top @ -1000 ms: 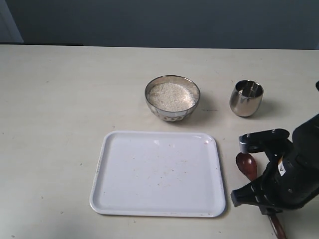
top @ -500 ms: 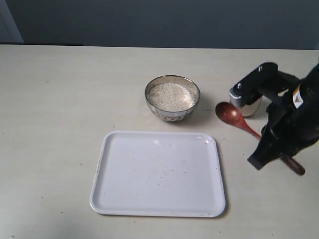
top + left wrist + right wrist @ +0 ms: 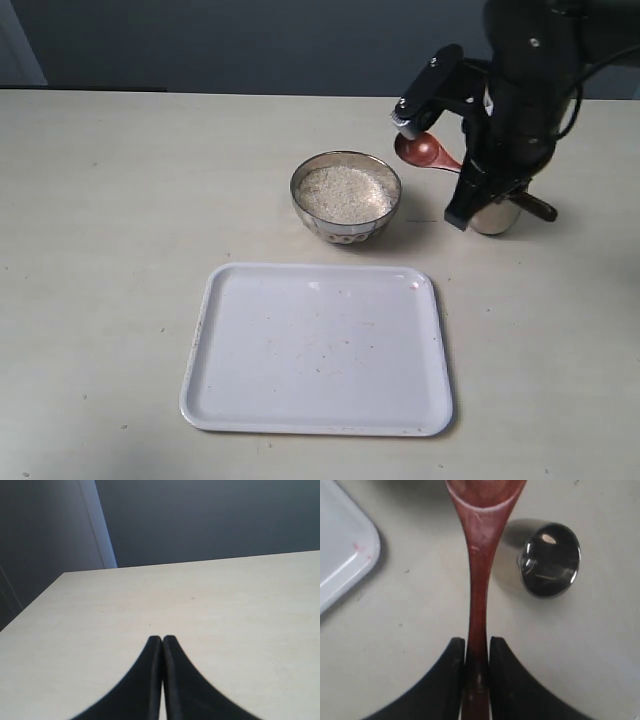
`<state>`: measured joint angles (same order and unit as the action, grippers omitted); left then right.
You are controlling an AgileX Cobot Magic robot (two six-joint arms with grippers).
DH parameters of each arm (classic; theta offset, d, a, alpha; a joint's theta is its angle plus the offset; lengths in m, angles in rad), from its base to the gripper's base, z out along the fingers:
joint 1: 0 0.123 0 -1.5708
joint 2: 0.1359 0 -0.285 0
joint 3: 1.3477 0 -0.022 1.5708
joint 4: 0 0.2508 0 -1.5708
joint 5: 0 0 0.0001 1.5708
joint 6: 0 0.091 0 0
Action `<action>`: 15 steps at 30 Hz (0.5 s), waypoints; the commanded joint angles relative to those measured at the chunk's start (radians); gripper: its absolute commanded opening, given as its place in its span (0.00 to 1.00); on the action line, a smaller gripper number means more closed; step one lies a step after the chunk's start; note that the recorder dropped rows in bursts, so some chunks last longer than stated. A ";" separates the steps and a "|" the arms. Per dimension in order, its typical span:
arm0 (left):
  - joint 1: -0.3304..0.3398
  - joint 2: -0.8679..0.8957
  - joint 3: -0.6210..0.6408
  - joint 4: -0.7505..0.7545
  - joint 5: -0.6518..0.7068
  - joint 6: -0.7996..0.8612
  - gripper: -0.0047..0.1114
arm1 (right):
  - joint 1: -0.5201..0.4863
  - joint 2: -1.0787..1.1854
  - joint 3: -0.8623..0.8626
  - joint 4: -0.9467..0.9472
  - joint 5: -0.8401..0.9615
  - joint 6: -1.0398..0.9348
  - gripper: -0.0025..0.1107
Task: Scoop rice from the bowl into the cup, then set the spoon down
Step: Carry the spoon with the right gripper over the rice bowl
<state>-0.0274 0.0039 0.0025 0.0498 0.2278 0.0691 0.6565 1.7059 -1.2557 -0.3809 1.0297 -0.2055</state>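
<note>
While the right arm hangs above the table, the spoon sits in the air just right of the bowl of rice, with the cup mostly hidden behind the arm and a white tray nearer the camera. From the left wrist, the left gripper shows fingers pressed together over the tabletop. From the right wrist, the right gripper pinches the spoon's slim handle, the cup standing apart beside it.
</note>
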 commanded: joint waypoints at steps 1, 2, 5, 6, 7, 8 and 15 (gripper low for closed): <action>-0.006 -0.004 -0.003 -0.007 -0.013 -0.002 0.04 | 0.002 0.102 -0.091 -0.026 0.012 -0.009 0.02; -0.006 -0.004 -0.003 -0.007 -0.013 -0.002 0.04 | 0.002 0.125 -0.110 -0.030 0.012 -0.007 0.02; -0.006 -0.004 -0.003 -0.007 -0.013 -0.002 0.04 | 0.022 0.180 -0.165 -0.067 0.014 -0.005 0.02; -0.006 -0.004 -0.003 -0.007 -0.013 -0.002 0.04 | 0.037 0.199 -0.176 -0.105 0.014 -0.003 0.02; -0.006 -0.004 -0.003 -0.007 -0.013 -0.002 0.04 | 0.056 0.215 -0.188 -0.153 0.017 -0.003 0.02; -0.006 -0.004 -0.003 -0.007 -0.013 -0.002 0.04 | 0.076 0.230 -0.196 -0.197 0.017 -0.001 0.02; -0.006 -0.004 -0.003 -0.007 -0.013 -0.002 0.04 | 0.184 0.335 -0.247 -0.349 0.046 0.030 0.02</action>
<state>-0.0274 0.0039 0.0025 0.0498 0.2278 0.0691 0.8330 2.0212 -1.4892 -0.6831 1.0575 -0.1998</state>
